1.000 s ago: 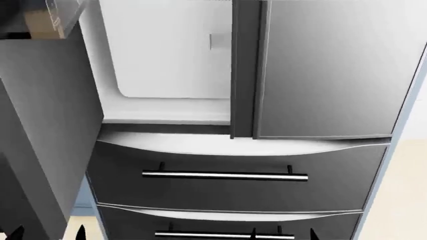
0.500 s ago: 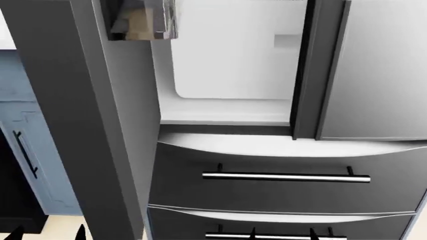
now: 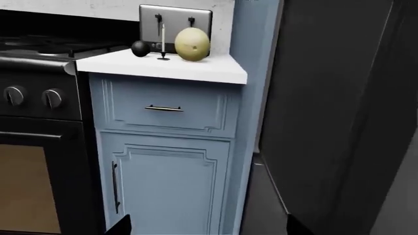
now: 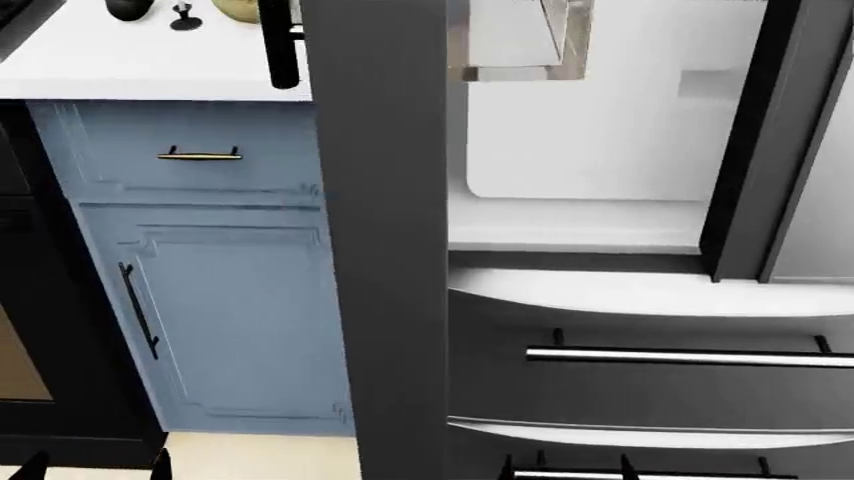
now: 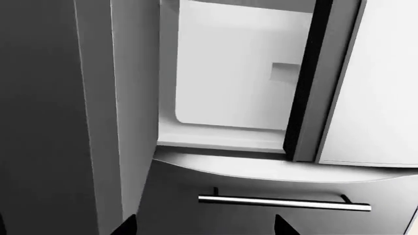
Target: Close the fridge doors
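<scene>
Doors: the left fridge door point(image 4: 380, 240) stood swung out toward the robot, edge-on in the head view, running from twelve o'clock down to six o'clock just left of centre; the right fridge door point(image 4: 814, 140) sat at about two o'clock, shut or very nearly so, its inner edge against the dark centre strip.

Interior: the white fridge cavity point(image 4: 587, 120) showed between the two doors, with a clear door bin point(image 4: 521, 45) hanging on the open door's inner side near twelve o'clock.

Handling: by my judgement, a tall rigid metal panel, heavy but free on its hinge; it should not flex, and its brushed face looked smooth enough for a pad to slide on.

Hold: no grasp seemed needed. A flat push on the outer face, far from the hinge and near the free edge, would give the best leverage; the black door handle point(image 4: 280, 45) at eleven o'clock was the alternative if a grip were wanted.

Left gripper: only dark fingertips point(image 3: 121, 226) showed at the frame's edge in the left wrist view, spread apart with nothing between them; it faced the pale blue cabinet point(image 3: 166, 166) and the door's dark outer face.

Right gripper: fingertips point(image 5: 127, 226) likewise parted and empty, facing the upper drawer bar point(image 5: 284, 202) and the open cavity.

Risk: in my view, a push near the hinge side would move the door little, and a glancing contact might skid off.
</scene>
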{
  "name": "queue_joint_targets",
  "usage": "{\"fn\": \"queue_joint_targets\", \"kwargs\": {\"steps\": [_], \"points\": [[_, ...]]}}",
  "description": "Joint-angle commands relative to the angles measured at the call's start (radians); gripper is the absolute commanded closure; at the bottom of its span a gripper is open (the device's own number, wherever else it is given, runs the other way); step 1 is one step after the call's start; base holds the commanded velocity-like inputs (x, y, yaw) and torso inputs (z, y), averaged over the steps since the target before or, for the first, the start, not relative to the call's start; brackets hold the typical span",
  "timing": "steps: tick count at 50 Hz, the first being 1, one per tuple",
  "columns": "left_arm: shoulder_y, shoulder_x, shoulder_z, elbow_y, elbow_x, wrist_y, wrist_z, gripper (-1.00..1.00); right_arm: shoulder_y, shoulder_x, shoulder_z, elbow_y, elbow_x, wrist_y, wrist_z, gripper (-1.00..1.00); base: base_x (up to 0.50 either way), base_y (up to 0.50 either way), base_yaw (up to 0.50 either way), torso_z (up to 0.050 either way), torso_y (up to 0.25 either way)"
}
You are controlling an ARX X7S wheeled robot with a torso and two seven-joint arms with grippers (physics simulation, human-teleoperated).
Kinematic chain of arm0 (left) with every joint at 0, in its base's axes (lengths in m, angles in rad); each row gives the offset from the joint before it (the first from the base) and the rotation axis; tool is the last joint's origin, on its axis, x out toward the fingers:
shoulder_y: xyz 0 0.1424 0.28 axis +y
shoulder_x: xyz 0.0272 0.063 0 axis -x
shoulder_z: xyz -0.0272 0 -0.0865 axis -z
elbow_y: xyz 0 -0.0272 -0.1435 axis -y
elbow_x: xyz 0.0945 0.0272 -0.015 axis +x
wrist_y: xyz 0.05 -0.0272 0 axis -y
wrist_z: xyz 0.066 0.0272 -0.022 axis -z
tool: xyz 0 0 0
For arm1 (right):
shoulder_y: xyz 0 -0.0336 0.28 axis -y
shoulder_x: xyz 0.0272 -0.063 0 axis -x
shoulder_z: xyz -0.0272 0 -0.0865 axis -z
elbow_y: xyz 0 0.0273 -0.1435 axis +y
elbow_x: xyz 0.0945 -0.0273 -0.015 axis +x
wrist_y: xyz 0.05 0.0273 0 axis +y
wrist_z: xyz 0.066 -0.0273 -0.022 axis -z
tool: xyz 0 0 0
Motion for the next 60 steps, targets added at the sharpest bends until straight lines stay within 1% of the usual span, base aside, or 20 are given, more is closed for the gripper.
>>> {"fn": "queue_joint_targets", "kwargs": {"steps": [1, 37, 42, 46, 51, 52, 54, 55, 60], "points": [[0.002, 0.001, 0.002, -0.006, -0.002, 0.010, 0.000, -1.00, -0.003, 0.005, -0.002, -0.007, 0.002, 0.001, 0.005, -1.00, 0.00, 0.50, 0.00, 0.000, 0.000], [-0.002, -0.008, 0.010, -0.005, -0.010, 0.010, -0.007, -1.00, 0.003, 0.013, -0.016, -0.006, 0.003, 0.003, 0.014, -1.00, 0.00, 0.50, 0.00, 0.000, 0.000], [-0.004, -0.010, 0.013, 0.000, -0.011, 0.003, -0.011, -1.00, 0.003, 0.011, -0.007, -0.005, 0.033, 0.000, 0.004, -1.00, 0.00, 0.50, 0.00, 0.000, 0.000], [-0.005, -0.011, 0.013, -0.001, -0.013, 0.004, -0.011, -1.00, 0.004, 0.011, -0.007, -0.002, 0.039, -0.005, -0.002, -1.00, 0.00, 0.30, 0.00, 0.000, 0.000], [-0.004, -0.012, 0.012, 0.001, -0.015, 0.005, -0.012, -1.00, -0.001, 0.012, -0.005, -0.010, 0.052, -0.013, -0.007, -1.00, 0.00, 0.00, 0.00, 0.000, 0.000], [-0.004, -0.012, 0.013, 0.001, -0.016, 0.005, -0.012, -1.00, 0.004, 0.017, -0.014, -0.014, 0.051, 0.010, -0.012, -1.00, 0.00, 0.00, 0.00, 0.000, 0.000], [-0.005, -0.012, 0.013, -0.001, -0.016, 0.006, -0.012, -1.00, 0.002, 0.014, -0.011, -0.006, 0.058, -0.013, -0.019, -1.00, 0.06, 0.00, 0.00, 0.000, 0.000], [-0.005, -0.012, 0.013, 0.000, -0.016, 0.006, -0.012, -1.00, 0.005, 0.017, -0.014, -0.014, 0.059, 0.011, -0.016, -1.00, 0.50, 0.00, 0.00, 0.000, 0.000], [-0.005, -0.012, 0.014, -0.004, -0.017, 0.009, -0.013, -1.00, 0.007, 0.018, -0.018, -0.010, 0.062, 0.013, -0.020, -1.00, 0.50, 0.00, 0.00, 0.000, 0.000]]}}
